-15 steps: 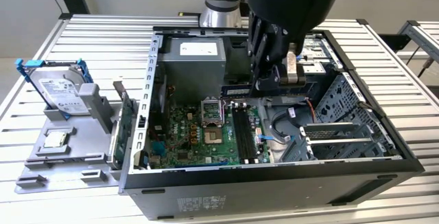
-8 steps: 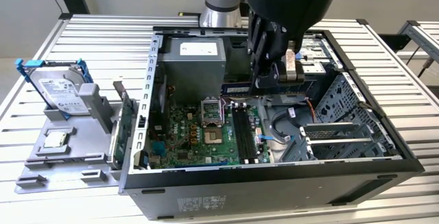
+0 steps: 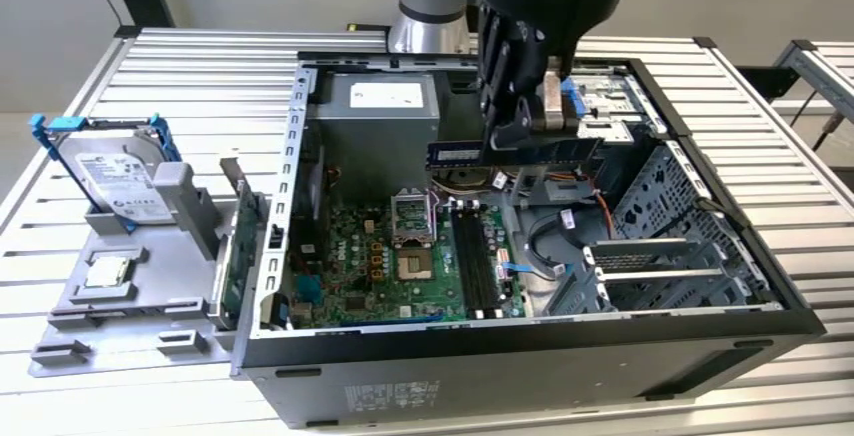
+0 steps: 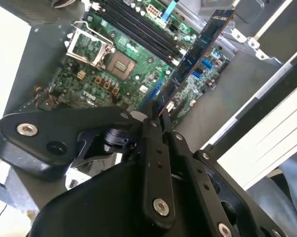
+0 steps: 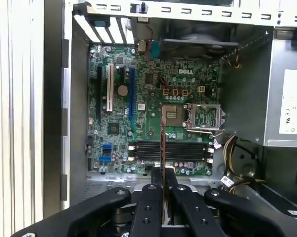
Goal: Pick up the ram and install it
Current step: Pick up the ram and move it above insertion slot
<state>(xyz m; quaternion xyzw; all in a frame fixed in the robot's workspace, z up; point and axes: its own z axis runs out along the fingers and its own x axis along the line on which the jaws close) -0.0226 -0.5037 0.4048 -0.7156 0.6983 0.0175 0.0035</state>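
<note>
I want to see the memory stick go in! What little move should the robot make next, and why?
Probably turn the wrist first. The gripper holds the ram above the motherboard, but in the first wrist view the stick lies crosswise to the long black memory slots, so it likely cannot drop in until it lines up.

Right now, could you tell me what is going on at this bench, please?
The robot arm's gripper is shut on the ram, holding it over the open computer case. The stick hangs above the motherboard and is not seated in any of its long black slots. A hard drive sits outside the case, on the exterior view's left.
</note>
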